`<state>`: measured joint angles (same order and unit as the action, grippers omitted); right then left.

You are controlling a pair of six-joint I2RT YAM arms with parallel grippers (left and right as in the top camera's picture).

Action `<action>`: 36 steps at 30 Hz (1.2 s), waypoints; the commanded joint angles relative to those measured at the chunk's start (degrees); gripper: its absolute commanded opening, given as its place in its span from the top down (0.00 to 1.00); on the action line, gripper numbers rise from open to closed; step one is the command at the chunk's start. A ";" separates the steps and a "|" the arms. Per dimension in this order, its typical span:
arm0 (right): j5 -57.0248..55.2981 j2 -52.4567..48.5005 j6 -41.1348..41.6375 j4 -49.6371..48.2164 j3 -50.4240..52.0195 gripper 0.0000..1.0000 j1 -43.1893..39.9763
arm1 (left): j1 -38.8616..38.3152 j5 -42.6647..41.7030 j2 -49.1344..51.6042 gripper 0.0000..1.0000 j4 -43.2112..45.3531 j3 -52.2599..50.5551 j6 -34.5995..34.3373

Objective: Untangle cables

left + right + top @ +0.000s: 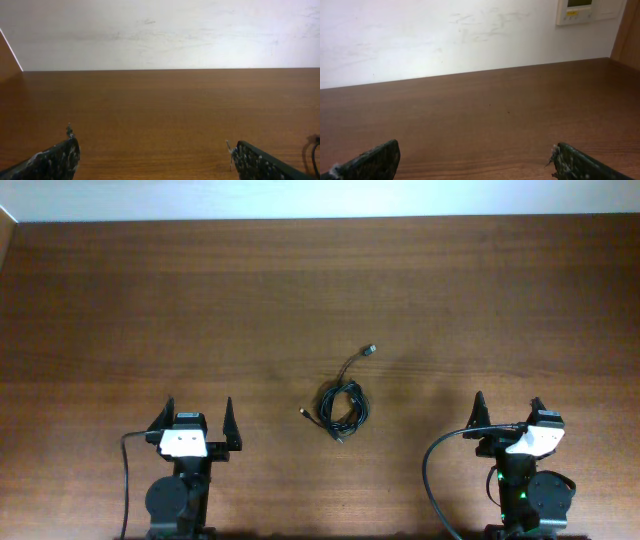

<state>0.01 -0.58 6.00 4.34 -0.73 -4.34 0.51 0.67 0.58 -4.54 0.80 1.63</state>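
Cables (340,405) bundled between left hand (199,405), right hand (507,399).

Nothing legible shows in any view: no text, brand, number or sign. The pale wall panel (576,11), at the top of the right wrist view, carries a small greenish display and a yellowish mark below it, both too small and blurred to read.
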 commanded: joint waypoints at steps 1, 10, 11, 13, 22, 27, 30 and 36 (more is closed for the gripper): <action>-0.28 0.22 0.28 0.26 0.42 0.02 0.20 | 0.39 -0.02 -0.28 0.01 -0.22 -0.31 -0.79; -0.28 0.22 0.28 0.26 0.42 0.02 0.20 | 0.39 -0.02 -0.28 0.01 -0.22 -0.31 -0.79; -0.28 0.22 0.28 0.26 0.42 0.02 0.20 | 0.39 -0.02 -0.28 0.01 -0.22 -0.31 -0.81; -0.28 0.22 0.28 0.26 0.42 0.02 0.20 | 0.39 -0.02 -0.28 0.01 -0.22 -0.31 -0.79; -0.31 0.22 0.28 0.26 0.42 0.02 0.20 | 0.39 -16.57 -0.28 0.01 8.39 -0.26 -0.98; -0.31 0.22 0.28 0.26 0.42 0.02 0.20 | 0.39 -18.49 1.70 0.01 6.36 5.73 -1.03; -0.28 0.22 0.28 0.26 0.42 0.02 0.20 | 0.39 -18.49 7.21 0.01 -8.50 17.68 -2.27; -0.28 0.22 0.28 0.26 0.42 0.02 0.20 | 0.39 -23.61 24.24 0.01 -23.82 35.56 -8.50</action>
<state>-0.01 -0.62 5.98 4.36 -0.73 -4.34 0.56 -18.72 18.39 -24.53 30.13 -5.56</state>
